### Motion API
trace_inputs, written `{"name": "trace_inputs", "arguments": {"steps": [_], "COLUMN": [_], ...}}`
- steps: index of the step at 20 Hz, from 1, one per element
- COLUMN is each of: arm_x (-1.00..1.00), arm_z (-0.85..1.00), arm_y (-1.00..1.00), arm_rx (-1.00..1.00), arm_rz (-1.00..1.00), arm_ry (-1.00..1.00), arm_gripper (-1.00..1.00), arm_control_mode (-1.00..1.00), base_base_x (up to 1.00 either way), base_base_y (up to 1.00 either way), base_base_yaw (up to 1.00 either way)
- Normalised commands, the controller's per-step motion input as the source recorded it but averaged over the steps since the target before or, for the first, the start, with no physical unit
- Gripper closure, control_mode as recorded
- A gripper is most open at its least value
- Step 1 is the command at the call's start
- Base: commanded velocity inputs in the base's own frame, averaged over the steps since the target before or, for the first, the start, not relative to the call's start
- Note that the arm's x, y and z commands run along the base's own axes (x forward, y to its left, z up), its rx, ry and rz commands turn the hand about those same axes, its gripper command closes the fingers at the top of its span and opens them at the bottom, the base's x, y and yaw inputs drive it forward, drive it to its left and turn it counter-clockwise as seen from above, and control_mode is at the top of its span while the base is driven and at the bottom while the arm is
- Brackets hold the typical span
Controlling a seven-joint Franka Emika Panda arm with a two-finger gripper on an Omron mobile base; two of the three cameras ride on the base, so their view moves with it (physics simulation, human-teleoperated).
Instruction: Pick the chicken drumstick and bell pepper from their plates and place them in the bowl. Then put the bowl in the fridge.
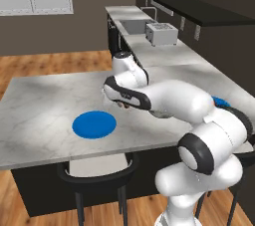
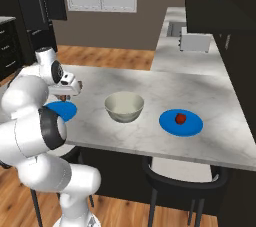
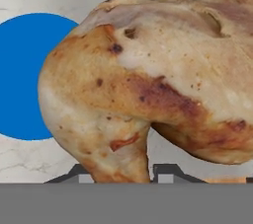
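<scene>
A: Item one? 
B: Flat round bright blue plate [image 1: 94, 124], bare, on the pale grey marbled island counter [image 1: 45, 100], near its front edge.

A: Beside it? 
B: White robot arm with dark joints [image 1: 164, 101], stretched low across the counter to the plate's right.

A: Further back? 
B: Boxy silver toaster [image 1: 161, 34] on the rear counter; dark chair [image 1: 97, 180] below the island.

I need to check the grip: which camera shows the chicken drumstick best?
The hand view: the chicken drumstick sits large between the fingertips, over a blue plate. From the right base view the gripper hides it, and the arm blocks it from the left base view.
</scene>
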Motion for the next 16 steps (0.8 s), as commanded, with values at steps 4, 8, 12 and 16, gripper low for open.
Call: {"name": "trace_inputs", "arguments": {"steps": [4, 8, 12, 16], "arm_x": [-0.15, -0.15, -0.02, 0.0], "arm_z": [0.21, 0.2, 0.18, 0.12], "arm_y": [-0.75, -0.8, -0.79, -0.78], "arm_rx": [0.02, 0.05, 0.07, 0.06], "arm_rz": [0.0, 0.0, 0.0, 0.0], "arm_ry": [-0.2, -0.19, -0.03, 0.0], "arm_gripper": [1.0, 1.0, 1.0, 1.0], "arm_control_mode": [-1.0, -1.0, -1.0, -1.0], "base_base_x": [0.0, 0.0, 0.0, 0.0], "base_base_y": [0.0, 0.0, 0.0, 0.0], "base_base_yaw": [0.0, 0.0, 0.0, 0.0]}}
